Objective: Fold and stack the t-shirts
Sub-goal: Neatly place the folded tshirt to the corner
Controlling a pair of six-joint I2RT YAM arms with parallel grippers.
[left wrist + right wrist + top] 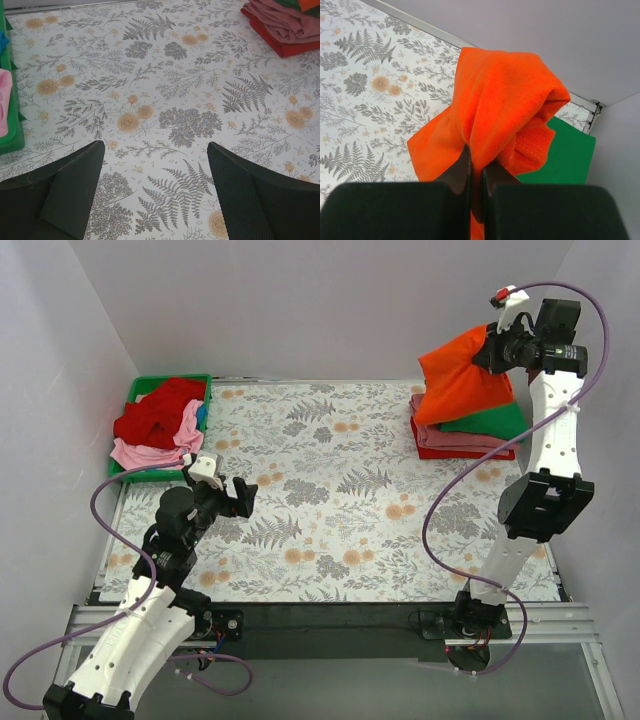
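while the left gripper [156, 152] hangs spread, the right gripper [476, 167] pinches the orange t-shirt [505, 100] above the stack [452, 438]

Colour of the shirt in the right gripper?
Bright orange shirt, in the right gripper; best in right wrist view.

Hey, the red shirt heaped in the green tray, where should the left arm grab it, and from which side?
Probably pinch a raised fold on top of the red shirt, coming down from above: it lies crumpled over the pink shirt, and the green tray has walls blocking a sideways approach.
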